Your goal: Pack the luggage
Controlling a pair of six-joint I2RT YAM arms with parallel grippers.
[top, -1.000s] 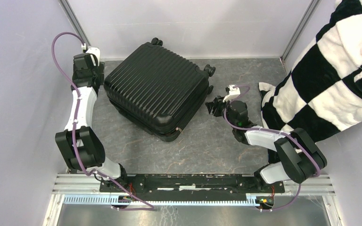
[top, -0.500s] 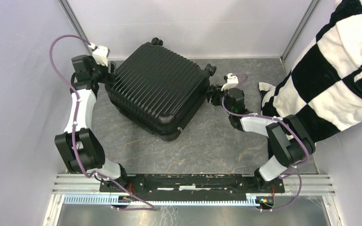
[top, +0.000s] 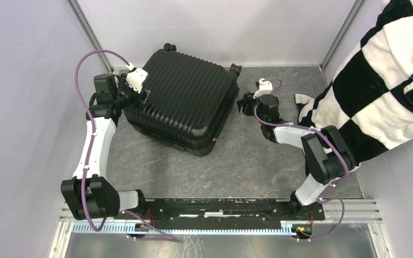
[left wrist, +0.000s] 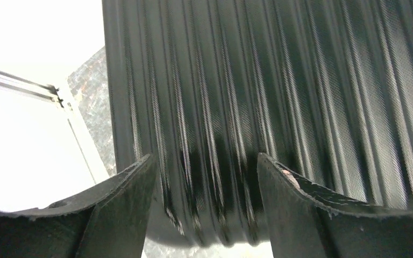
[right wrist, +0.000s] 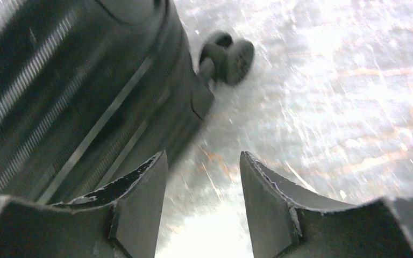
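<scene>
The luggage (top: 180, 105) is a large black ribbed hard-shell suitcase lying closed and flat at the back of the table, with caster wheels (top: 235, 69) at its far corners. My left gripper (top: 141, 92) is open over the suitcase's left top edge; its wrist view shows the ribbed shell (left wrist: 258, 91) between the spread fingers (left wrist: 123, 201). My right gripper (top: 243, 103) is open and empty just right of the suitcase. Its wrist view shows the suitcase's side (right wrist: 80, 91) and a caster wheel (right wrist: 227, 56) ahead of the fingers (right wrist: 269, 199).
A black-and-white checkered blanket (top: 376, 80) hangs over the right side and rests on the table at the right. Grey walls close in the left, the back and the right. The arms' base rail (top: 209, 207) runs along the near edge.
The suitcase has turned. My left gripper moved right onto the suitcase's left top edge. My right gripper moved toward the back beside the suitcase's right side.
</scene>
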